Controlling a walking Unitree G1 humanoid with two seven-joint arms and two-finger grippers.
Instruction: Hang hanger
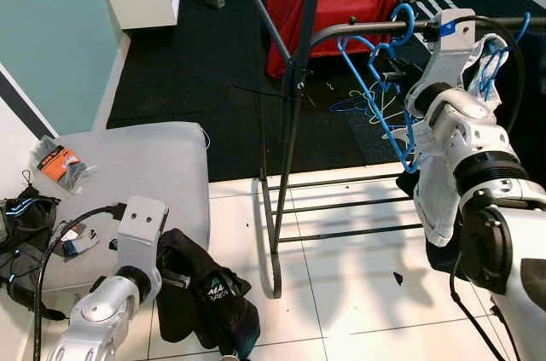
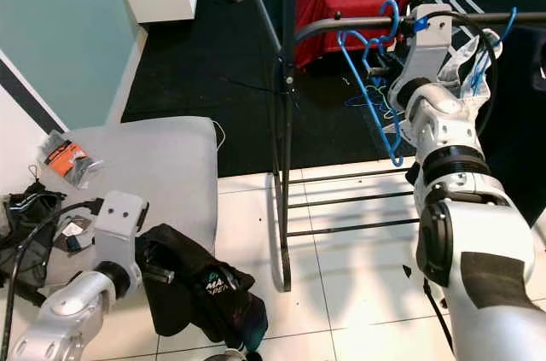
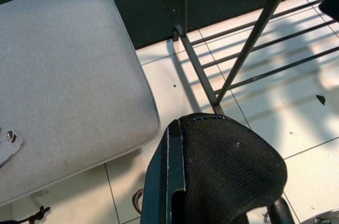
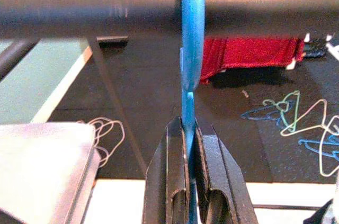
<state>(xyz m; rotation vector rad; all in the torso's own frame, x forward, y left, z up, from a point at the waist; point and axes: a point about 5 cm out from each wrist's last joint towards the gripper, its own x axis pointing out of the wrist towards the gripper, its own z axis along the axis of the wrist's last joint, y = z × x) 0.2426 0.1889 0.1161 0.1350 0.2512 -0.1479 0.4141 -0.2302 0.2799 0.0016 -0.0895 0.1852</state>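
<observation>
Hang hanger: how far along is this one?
Nearly done: the blue hanger has its hook over the rack rail. In hand: the right gripper is shut on its neck. Left: release and withdraw. The left gripper holds a dark garment.

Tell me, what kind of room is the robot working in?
Probably a room in a home used for laundry or dressing. A dark clothes rack stands on white tile, the right gripper holds a blue hanger hooked over its rail, spare hangers lie on the dark carpet, and a grey cushioned seat sits nearby.
</observation>
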